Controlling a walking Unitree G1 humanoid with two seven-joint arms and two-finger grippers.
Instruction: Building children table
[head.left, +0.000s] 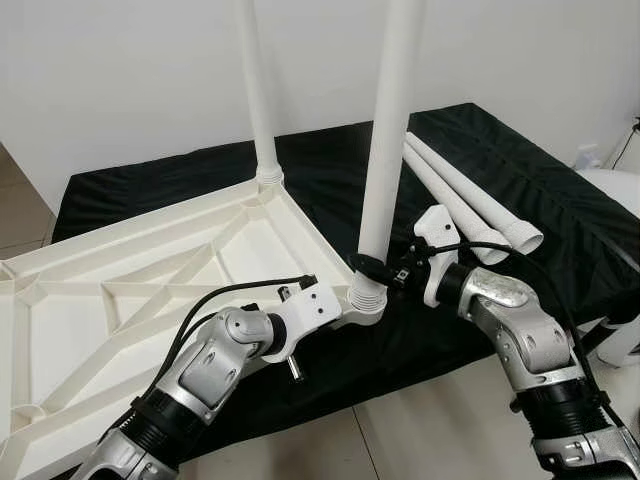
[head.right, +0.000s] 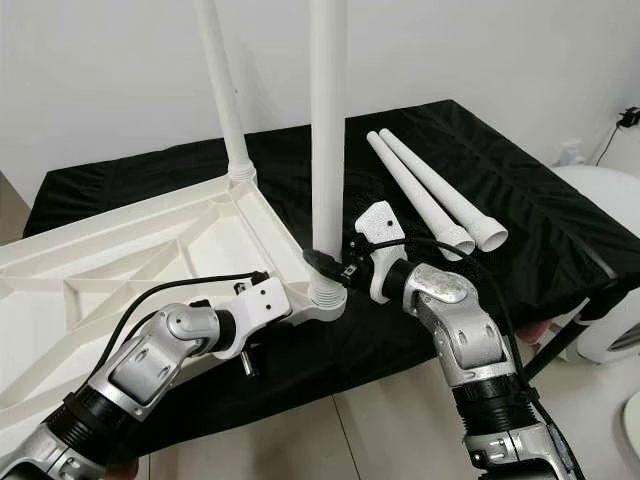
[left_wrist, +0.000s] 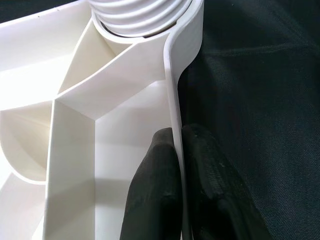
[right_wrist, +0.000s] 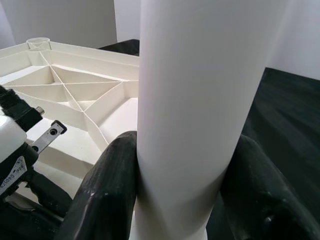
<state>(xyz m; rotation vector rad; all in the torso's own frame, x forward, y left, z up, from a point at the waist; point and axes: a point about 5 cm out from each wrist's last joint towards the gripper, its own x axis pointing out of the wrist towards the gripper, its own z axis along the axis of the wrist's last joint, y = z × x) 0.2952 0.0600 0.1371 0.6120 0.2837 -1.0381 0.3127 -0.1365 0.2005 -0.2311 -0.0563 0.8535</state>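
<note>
The white table top (head.left: 150, 290) lies upside down on a black cloth (head.left: 520, 160). One white leg (head.left: 258, 90) stands screwed into its far corner. A second leg (head.left: 385, 150) stands upright in the near right corner socket (head.left: 368, 298). My right gripper (right_wrist: 182, 165) is shut around this second leg just above its base, one black finger on each side. My left gripper (left_wrist: 179, 136) is shut on the table top's thin side rim (left_wrist: 172, 75), right beside that socket. Two loose legs (head.left: 470, 205) lie side by side on the cloth to the right.
The cloth-covered platform ends close in front of me, with tiled floor (head.left: 420, 430) below. A white rounded object (head.left: 615, 195) stands at the far right edge. A plain white wall (head.left: 120, 80) runs behind the platform.
</note>
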